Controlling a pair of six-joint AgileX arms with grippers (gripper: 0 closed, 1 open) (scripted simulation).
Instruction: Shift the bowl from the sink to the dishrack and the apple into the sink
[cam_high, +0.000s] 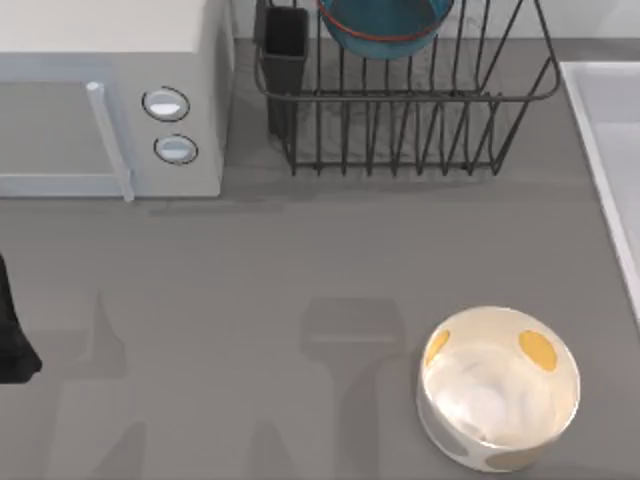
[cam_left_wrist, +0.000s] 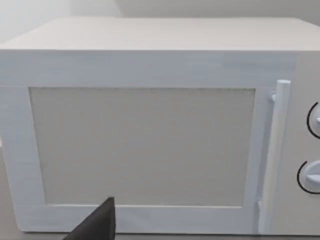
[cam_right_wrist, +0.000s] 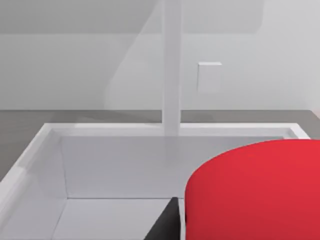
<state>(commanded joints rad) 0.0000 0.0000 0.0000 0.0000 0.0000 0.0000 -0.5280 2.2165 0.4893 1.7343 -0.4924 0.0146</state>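
The teal-blue bowl (cam_high: 385, 25) with its red-orange rim sits upright in the dark wire dishrack (cam_high: 410, 110) at the back. The pale sink (cam_high: 605, 140) runs along the table's right edge. In the right wrist view the red apple (cam_right_wrist: 255, 192) hangs large and close above the sink basin (cam_right_wrist: 100, 165). My right gripper is shut on it, one dark finger (cam_right_wrist: 167, 222) lying against its side. My left arm (cam_high: 15, 330) is parked at the left edge. A dark part of its gripper (cam_left_wrist: 100, 225) faces the microwave.
A white microwave (cam_high: 110, 100) fills the back left, its door and handle (cam_left_wrist: 272, 150) close before the left wrist. A white bowl with yellow-orange spots (cam_high: 498, 388) sits at the front right. A tap column (cam_right_wrist: 171, 65) rises behind the sink.
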